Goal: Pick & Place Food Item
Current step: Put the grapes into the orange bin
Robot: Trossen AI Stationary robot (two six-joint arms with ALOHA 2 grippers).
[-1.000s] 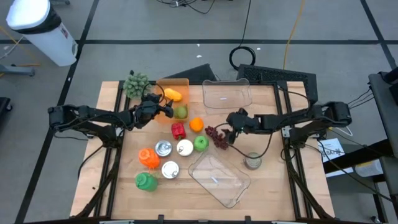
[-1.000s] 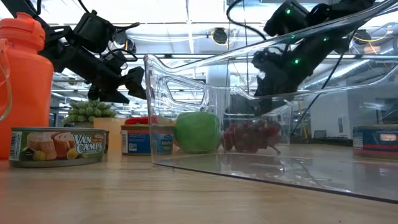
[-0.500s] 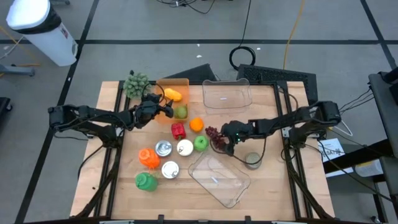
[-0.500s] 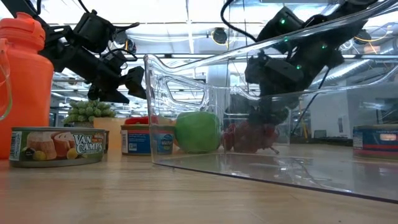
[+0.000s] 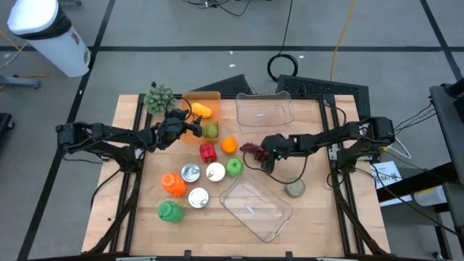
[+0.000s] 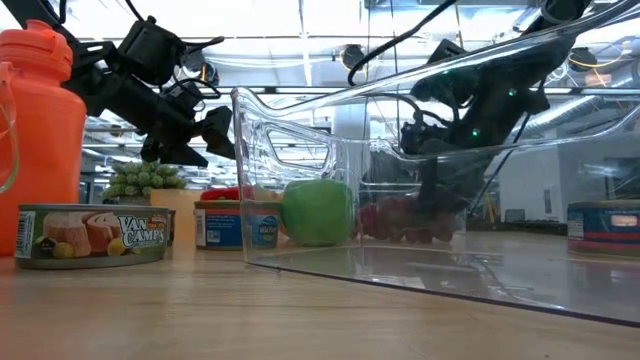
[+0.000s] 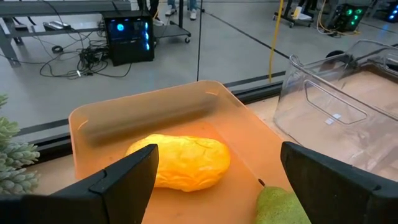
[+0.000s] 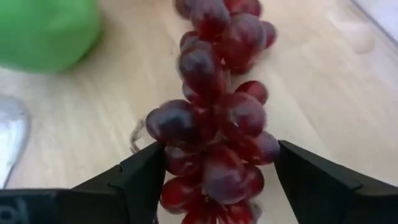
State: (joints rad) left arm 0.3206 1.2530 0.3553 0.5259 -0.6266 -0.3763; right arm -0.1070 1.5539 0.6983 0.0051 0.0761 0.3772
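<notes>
The right gripper (image 5: 259, 154) was closing around the bunch of red grapes (image 5: 250, 151), its two fingers (image 8: 144, 175) on both sides of the cluster. The grapes were dark red and shiny (tightly packed, lying lengthwise between the fingers), and they were at the middle of the table (image 5: 319, 225), between the orange (image 5: 229, 145) and the right arm, just beside the green apple (image 5: 233, 167). The left gripper (image 5: 194, 127) hovered wide open over the orange bin (image 5: 214, 96) and held nothing. Inside the bin lay one yellow fruit (image 7: 179, 162) and one green pear (image 7: 281, 206). I counted two clear containers (image 5: 264, 111), four cans and two plastic bottles on the table.
</notes>
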